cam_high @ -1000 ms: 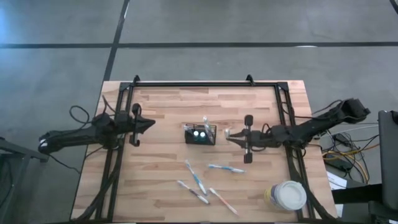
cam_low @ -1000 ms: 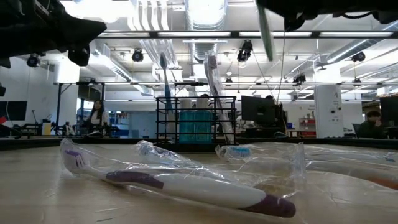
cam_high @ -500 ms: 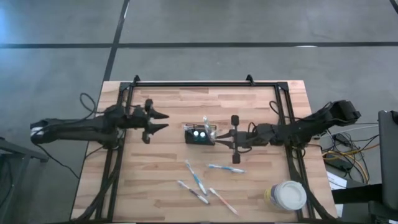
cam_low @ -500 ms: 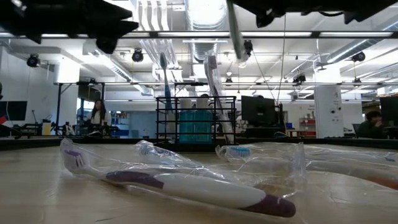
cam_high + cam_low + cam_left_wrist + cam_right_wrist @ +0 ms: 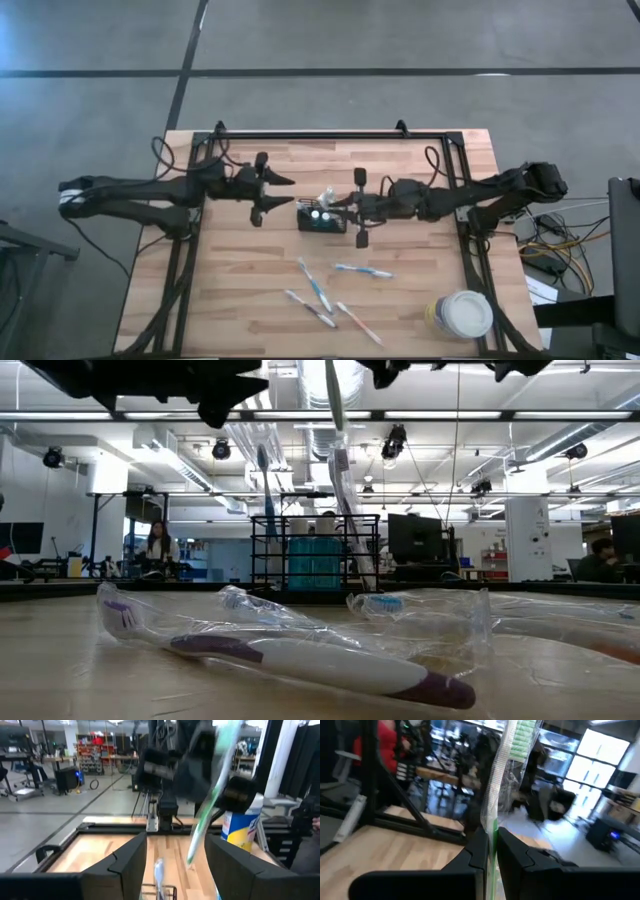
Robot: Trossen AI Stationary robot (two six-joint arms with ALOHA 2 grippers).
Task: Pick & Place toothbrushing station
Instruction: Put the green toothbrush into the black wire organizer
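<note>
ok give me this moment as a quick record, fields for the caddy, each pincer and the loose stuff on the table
caddy: black wire-mesh caddy mid-table, toothbrushes standing in it
right pincer: right pincer shut on a green wrapped toothbrush, by the caddy's right edge
left pincer: left pincer open, holding nothing, just left of the caddy
loose items: wrapped toothbrushes on the near half of the table
tub: white-lidded tub at the near right corner
</note>
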